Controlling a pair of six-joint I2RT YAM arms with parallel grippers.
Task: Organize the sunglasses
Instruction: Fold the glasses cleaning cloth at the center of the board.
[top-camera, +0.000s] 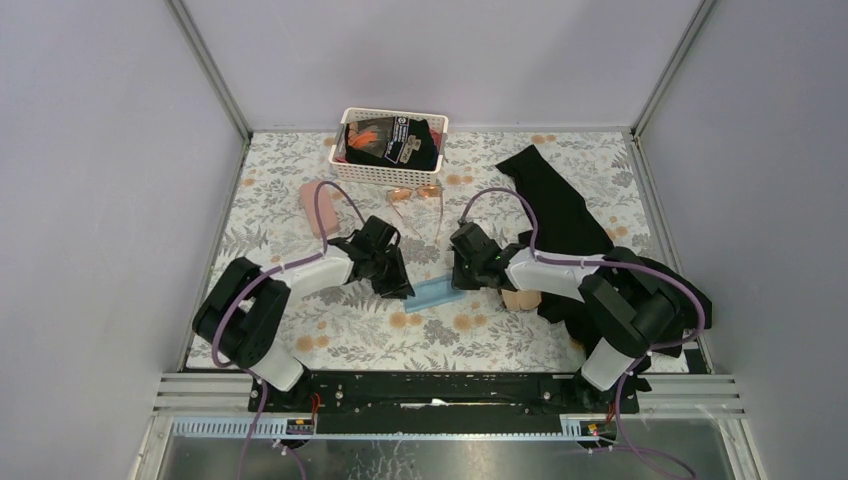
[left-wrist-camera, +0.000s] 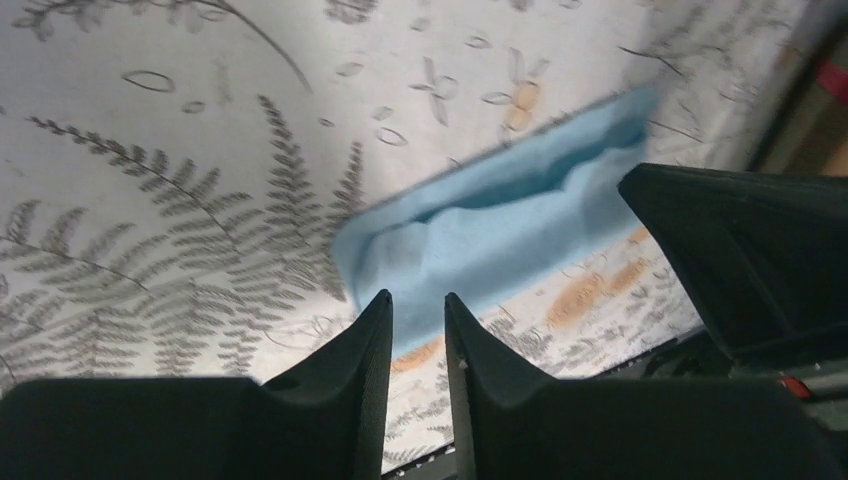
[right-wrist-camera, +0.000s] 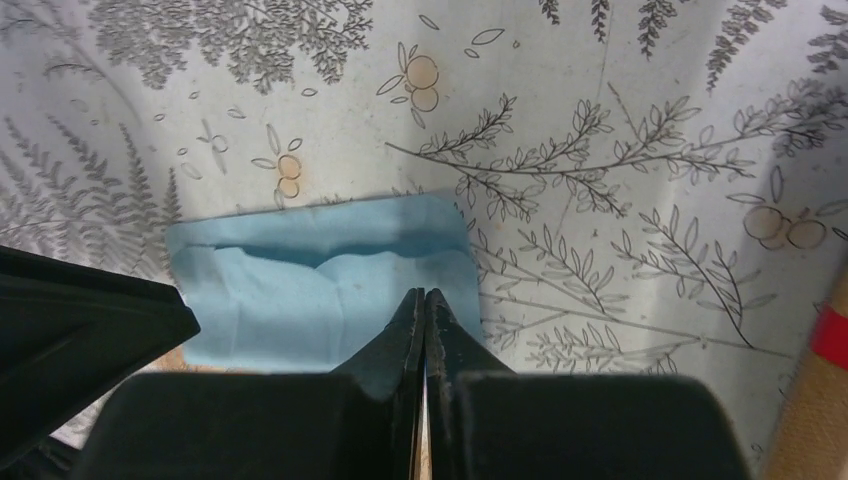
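The wire-framed sunglasses (top-camera: 401, 194) with pale orange lenses lie open on the floral table just in front of the white basket (top-camera: 392, 170). A light-blue cloth (top-camera: 432, 294) (left-wrist-camera: 500, 230) (right-wrist-camera: 320, 285) lies flat between my two grippers, nearer than the sunglasses. My left gripper (top-camera: 402, 284) (left-wrist-camera: 417, 297) is at the cloth's left end, its jaws a narrow gap apart with nothing between them. My right gripper (top-camera: 459, 277) (right-wrist-camera: 426, 292) is shut, tips at the cloth's near right corner. Whether cloth is pinched does not show.
The basket holds black and orange items. A pink oblong case (top-camera: 314, 206) lies left of the sunglasses. A black cloth (top-camera: 556, 205) spreads at the right. A tan object (top-camera: 521, 298) sits under the right arm. Enclosure walls stand on three sides.
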